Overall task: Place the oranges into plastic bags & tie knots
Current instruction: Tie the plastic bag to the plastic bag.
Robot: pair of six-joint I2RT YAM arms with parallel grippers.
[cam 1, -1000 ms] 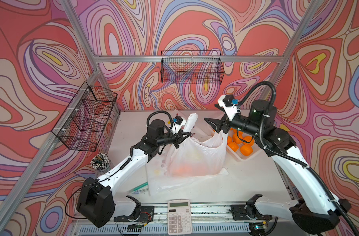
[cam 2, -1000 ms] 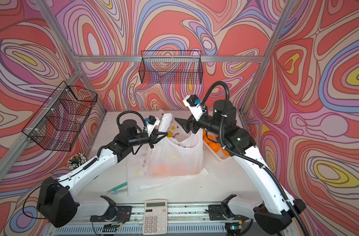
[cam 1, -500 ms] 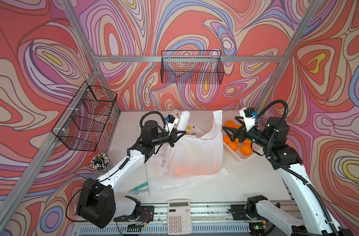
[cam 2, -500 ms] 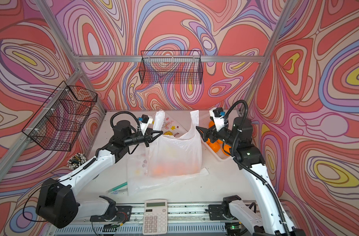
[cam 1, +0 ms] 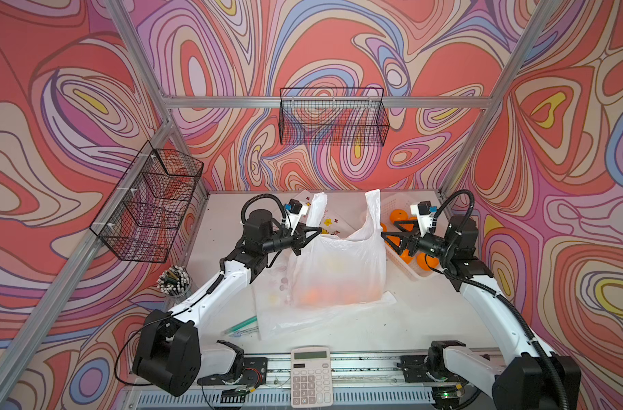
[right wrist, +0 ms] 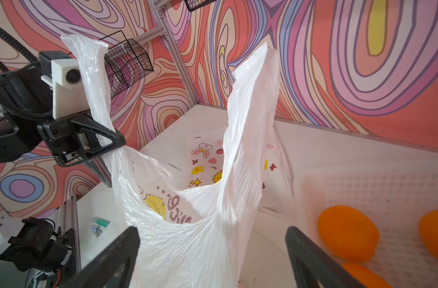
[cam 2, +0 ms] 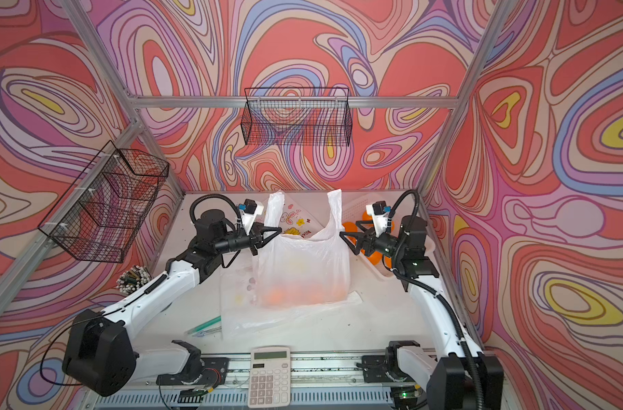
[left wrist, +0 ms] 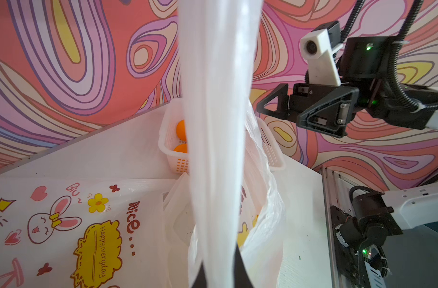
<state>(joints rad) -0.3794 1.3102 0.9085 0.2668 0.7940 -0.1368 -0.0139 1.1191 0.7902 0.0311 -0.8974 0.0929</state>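
We read the print on the flat bag (left wrist: 63, 224) lying at the rear of the table (cam 1: 427, 319): "Nice…" in dark red, "Happy everyday" on a yellow label, and "Biu~" above a cartoon rabbit, with hearts and a flower around them. The same lettering and yellow label show through the upright bag (cam 1: 336, 262) in the right wrist view, where they appear reversed. The upright bag stands at the centre of the table in both top views, resting on another flat sheet of bag plastic (cam 1: 303, 319). Its long axis is vertical and its mouth faces upward. Several oranges (cam 1: 313, 296) show through the film at its bottom. The left handle (cam 1: 317, 209) and the right handle (cam 1: 373, 209) both point straight up. The left gripper (cam 1: 317, 232) is clamped on the base of the left handle, jaws together, with the strip running up between the fingers in the left wrist view. The right gripper (cam 1: 387, 229) has its jaws spread wide and grips nothing. It sits level with the bag's mouth, just beside the right handle, and we cannot tell whether a fingertip touches the film. Behind it, the white perforated basket (left wrist: 173, 154) holds the remaining oranges (right wrist: 347, 233).
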